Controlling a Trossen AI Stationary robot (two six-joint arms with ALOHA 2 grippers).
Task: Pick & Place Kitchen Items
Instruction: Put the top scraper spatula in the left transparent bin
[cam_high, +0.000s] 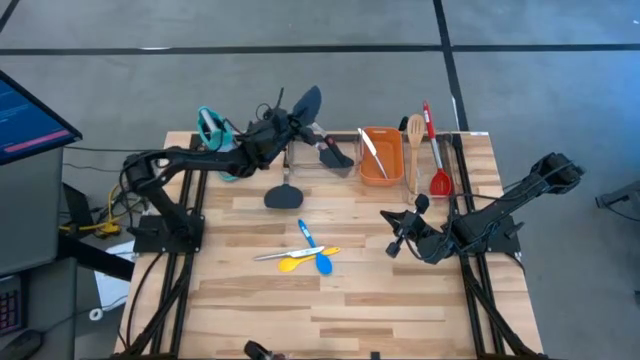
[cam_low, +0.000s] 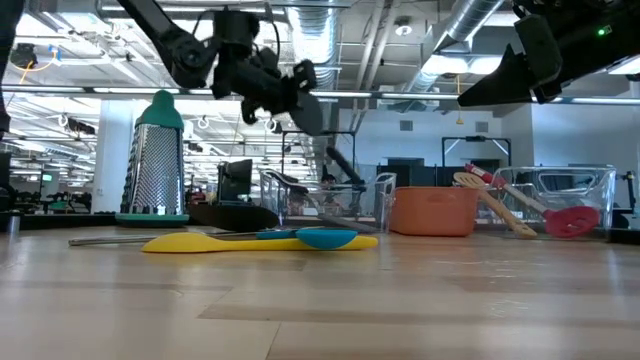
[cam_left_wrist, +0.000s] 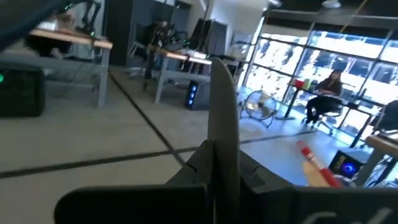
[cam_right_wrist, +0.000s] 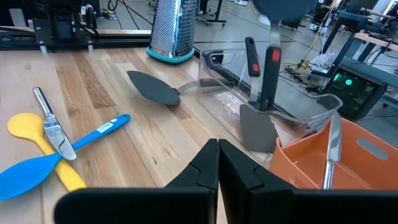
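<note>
Utensils lie scattered around the orange rectangular tub (cam_high: 379, 155). Left of the tub, the left gripper (cam_high: 290, 126) hangs raised off the table above a clear plastic tray (cam_high: 310, 160), its fingers clamped on a dark grey flat-bladed utensil (cam_high: 306, 101). In that tray stands a black spatula (cam_high: 333, 154). A silver knife rests inside the tub. Right of the tub, in another clear tray, lie a wooden slotted spoon (cam_high: 414, 146) and a red steel-handled spoon (cam_high: 436, 152). In front of the tub, a dark grey scoop (cam_high: 283, 196) and crossed small blue (cam_high: 313, 247) and yellow spoons (cam_high: 306, 259) lie on the wooden table (cam_high: 350, 300). The right gripper (cam_high: 402, 232) hovers in front of the tub, fingers closed on nothing.
</note>
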